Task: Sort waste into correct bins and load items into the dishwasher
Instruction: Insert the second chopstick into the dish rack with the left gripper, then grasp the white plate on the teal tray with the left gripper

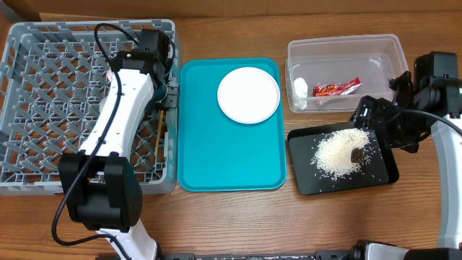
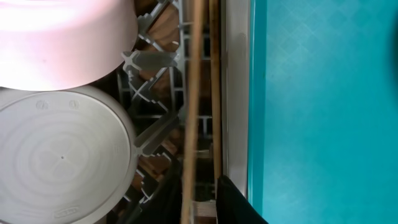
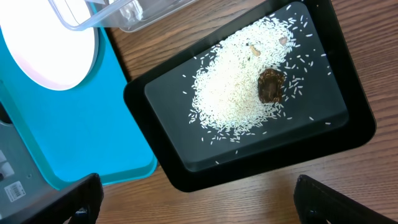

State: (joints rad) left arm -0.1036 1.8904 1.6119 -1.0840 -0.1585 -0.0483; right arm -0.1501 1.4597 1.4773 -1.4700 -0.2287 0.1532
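My left gripper (image 1: 167, 100) hangs over the right wall of the grey dishwasher rack (image 1: 43, 87). Its fingers stand slightly apart around one of two wooden chopsticks (image 2: 191, 93), with a gap showing beside it. Both sticks lie along the rack's wall (image 2: 236, 93), and a pink dish (image 2: 62, 37) and a grey-white bowl (image 2: 56, 162) sit next to them in the rack. The white plate (image 1: 248, 94) rests on the teal tray (image 1: 209, 144). Rice (image 3: 236, 87) and a brown lump (image 3: 271, 84) lie in the black tray (image 3: 298, 124). My right gripper (image 3: 205, 205) is wide open and holds nothing.
The clear tub (image 1: 375, 58) at the back right holds a red wrapper (image 1: 336, 88) and a white scrap (image 1: 299, 88). The teal tray lies between the rack and the two bins. My right gripper (image 1: 382, 126) hovers at the black tray's far right corner.
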